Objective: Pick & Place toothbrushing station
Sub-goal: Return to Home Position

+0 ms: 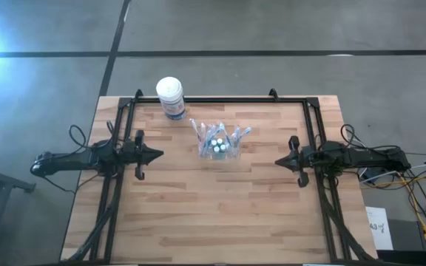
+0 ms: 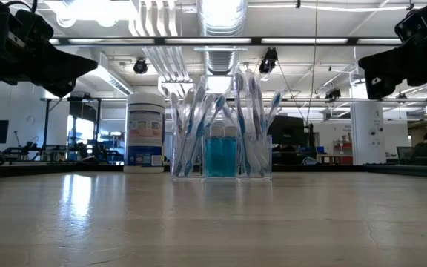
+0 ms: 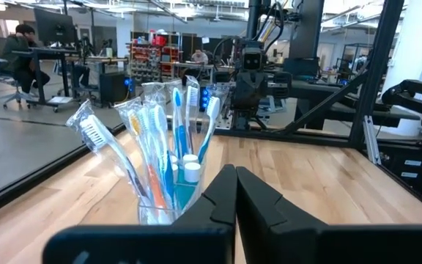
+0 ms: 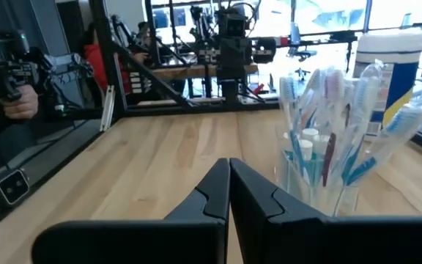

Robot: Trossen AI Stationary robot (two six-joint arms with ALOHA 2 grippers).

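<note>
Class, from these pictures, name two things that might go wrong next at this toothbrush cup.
1. The toothbrushes splay out past the rim of the clear cup, so a knock might tip it.
2. The left claw and right claw, both shut, point at the cup; a forward drift might strike it.

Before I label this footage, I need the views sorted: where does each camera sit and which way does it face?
High: overhead, straight down; left gripper and right gripper flank the cup holding toothbrushes.
Low: table height, level across the table; left arm and right arm in upper corners.
Left wrist: on the left arm, past its shut gripper toward the cup.
Right wrist: on the right arm, past its shut gripper toward cup and canister.
Shared: every view shows the cup.
</note>
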